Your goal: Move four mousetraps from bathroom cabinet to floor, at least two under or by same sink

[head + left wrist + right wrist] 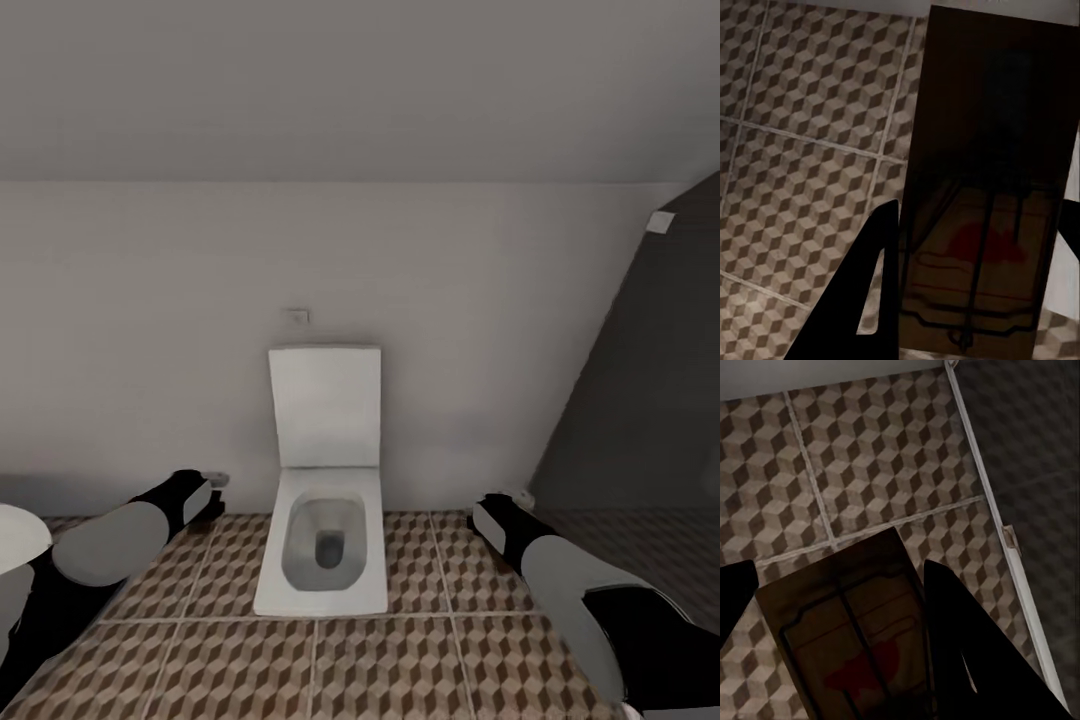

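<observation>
In the left wrist view my left gripper [971, 289] is shut on a mousetrap [990, 172], a dark brown slab with a wire frame and a red patch, held above the bathroom floor [802, 150]. My right gripper [844, 619] is likewise shut on a second mousetrap [851, 630], with one dark finger [975, 652] pressed against its side. From the head, the left gripper [208, 488] and the right gripper [500, 505] hang low over the cube-pattern floor [350, 670], on either side of a toilet. The cabinet and the sink are out of view.
A white square toilet [322, 540] with its lid up stands against the pale wall, between my arms. To the right is the darker, glass-shaded shower area [650, 420], bordered by a pale strip [986, 502]. A white rounded shape [15, 540] sits at the left edge.
</observation>
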Motion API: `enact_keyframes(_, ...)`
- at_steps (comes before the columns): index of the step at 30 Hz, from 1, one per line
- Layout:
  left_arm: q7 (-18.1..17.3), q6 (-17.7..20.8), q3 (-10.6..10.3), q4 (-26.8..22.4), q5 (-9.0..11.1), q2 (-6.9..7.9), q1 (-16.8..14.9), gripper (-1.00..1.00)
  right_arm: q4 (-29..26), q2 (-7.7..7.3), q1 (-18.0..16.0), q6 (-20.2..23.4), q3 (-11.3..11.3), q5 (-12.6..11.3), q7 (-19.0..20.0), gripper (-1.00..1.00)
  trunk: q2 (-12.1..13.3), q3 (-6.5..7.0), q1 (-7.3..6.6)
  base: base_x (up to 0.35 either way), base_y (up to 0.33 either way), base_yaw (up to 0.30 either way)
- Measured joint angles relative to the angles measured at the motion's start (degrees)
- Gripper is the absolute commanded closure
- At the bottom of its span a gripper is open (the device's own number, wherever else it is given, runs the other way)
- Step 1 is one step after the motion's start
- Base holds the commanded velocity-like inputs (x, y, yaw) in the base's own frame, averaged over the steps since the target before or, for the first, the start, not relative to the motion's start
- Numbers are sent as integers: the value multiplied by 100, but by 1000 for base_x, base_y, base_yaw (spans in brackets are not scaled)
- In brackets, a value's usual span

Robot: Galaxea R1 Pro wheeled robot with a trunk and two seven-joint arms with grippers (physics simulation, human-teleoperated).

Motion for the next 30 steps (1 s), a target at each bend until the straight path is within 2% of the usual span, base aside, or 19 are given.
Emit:
enact_keyframes(7, -2, 0, 1, -3, 1, 13, 1, 100, -1, 12, 0, -4, 6, 10, 1, 100, 0, 0, 0, 0, 0, -168)
enact_keyframes(14, -10, -20, 9, 8, 9, 24, 1, 100, -1, 27, 0, -6, 5, 26, 11, 100, 0, 0, 0, -1, 1, -12)
enact_keyframes(19, -16, -24, 9, 32, 10, 37, 0, 100, 3, 28, 4, -9, 6, 27, 21, 100, 0, 0, 2, -154, 147, -1)
enact_keyframes(25, -24, -26, 9, 38, 10, 118, 0, 100, 5, 34, 9, -15, 6, 27, 20, 100, 0, 0, 1, -100, 116, 0)
enact_keyframes(30, -20, -27, 19, 32, 11, 99, 1, 100, 6, 36, 9, -15, 5, 27, 19, 100, 0, 0, 0, -10, 11, 0)
